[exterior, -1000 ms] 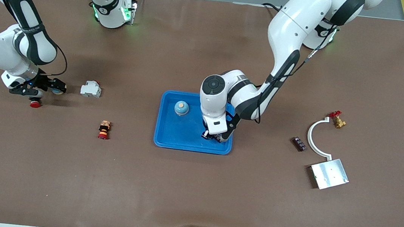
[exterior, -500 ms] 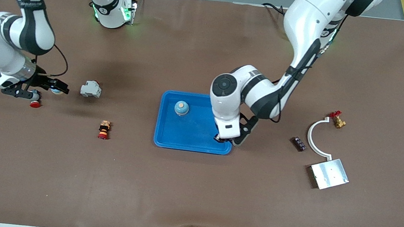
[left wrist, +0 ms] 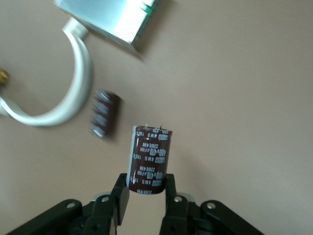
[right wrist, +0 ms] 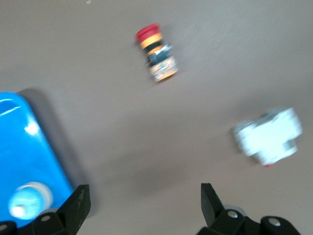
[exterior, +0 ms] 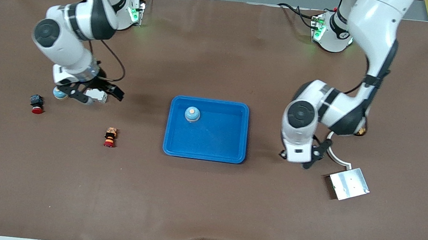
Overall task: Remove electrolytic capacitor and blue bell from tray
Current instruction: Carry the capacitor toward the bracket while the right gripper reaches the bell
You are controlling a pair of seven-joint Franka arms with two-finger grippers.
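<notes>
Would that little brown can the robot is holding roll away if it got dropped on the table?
Probably, if it lands sideways: the capacitor is a smooth round cylinder. On its flat end it might stand. The left tool pinches only its lower end, so it looks stiff and light.

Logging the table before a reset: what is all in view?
Plastic tray: one, blue, table centre.
Domed bell: one, blue, white top, in tray.
Breaker block: one, white, toward right arm's end.
Pale dome: one, blue, beside breaker block.
Push button: one, red, black.
Stacked button: one, orange, red.
Curved bracket: one, white.
Metal plate: one, silver.
Cylindrical capacitor: two, brown.
Left end effector: holds capacitor.
Right end effector: open, over breaker block.
</notes>
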